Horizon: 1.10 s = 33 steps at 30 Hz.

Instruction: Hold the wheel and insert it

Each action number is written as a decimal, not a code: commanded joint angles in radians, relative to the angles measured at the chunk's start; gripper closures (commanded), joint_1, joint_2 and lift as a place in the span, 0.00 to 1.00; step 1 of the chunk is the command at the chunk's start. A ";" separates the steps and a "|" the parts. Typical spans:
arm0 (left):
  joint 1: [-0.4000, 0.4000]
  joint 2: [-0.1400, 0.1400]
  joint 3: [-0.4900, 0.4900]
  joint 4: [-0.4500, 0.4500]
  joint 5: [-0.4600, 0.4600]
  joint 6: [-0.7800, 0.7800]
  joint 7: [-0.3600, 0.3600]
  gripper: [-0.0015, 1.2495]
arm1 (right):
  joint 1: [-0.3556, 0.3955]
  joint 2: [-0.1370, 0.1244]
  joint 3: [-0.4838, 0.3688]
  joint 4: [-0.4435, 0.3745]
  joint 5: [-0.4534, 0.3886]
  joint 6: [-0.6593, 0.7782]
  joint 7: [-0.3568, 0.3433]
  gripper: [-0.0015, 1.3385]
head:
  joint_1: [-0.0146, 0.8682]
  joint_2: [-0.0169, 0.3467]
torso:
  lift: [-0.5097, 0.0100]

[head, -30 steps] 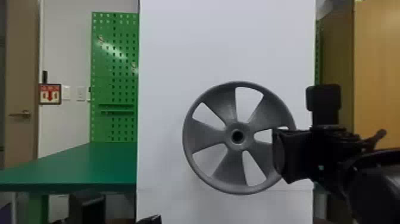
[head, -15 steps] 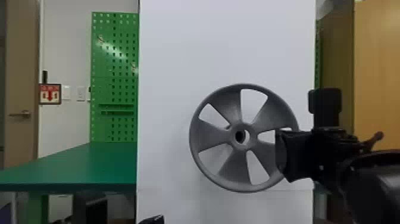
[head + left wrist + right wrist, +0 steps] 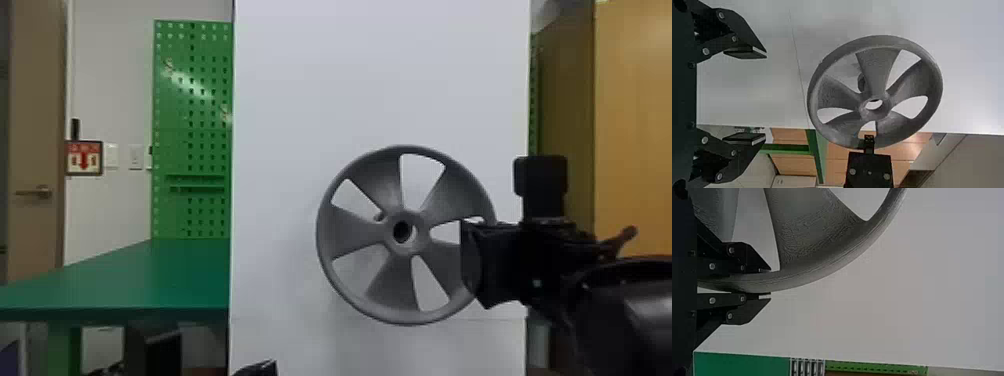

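The right end effector is clamped on the rim of the gray wheel, one finger on the inner side of the rim and the other on the outer side. It holds the wheel by its right edge, off the ground, with the open face toward the head camera and the hub hole near the middle. The wheel is in front of a tall white board; whether they touch cannot be told. A small knob shows behind the wheel, just beside the hub. The left end effector is low in the head view, left of the wheel; its fingers are spread wide with nothing between them. A green table stands left of the board.
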 commanded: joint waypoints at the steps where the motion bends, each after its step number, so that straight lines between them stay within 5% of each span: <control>1: -0.001 0.000 0.000 0.001 0.000 0.000 0.000 0.40 | 0.000 -0.002 0.001 0.018 0.009 -0.026 0.012 0.81 | 0.02 0.07 | 0.03; 33: -0.011 0.000 -0.013 0.012 0.005 0.000 0.000 0.40 | -0.023 -0.006 0.001 0.106 0.023 -0.129 0.067 0.81 | 0.02 0.07 | 0.03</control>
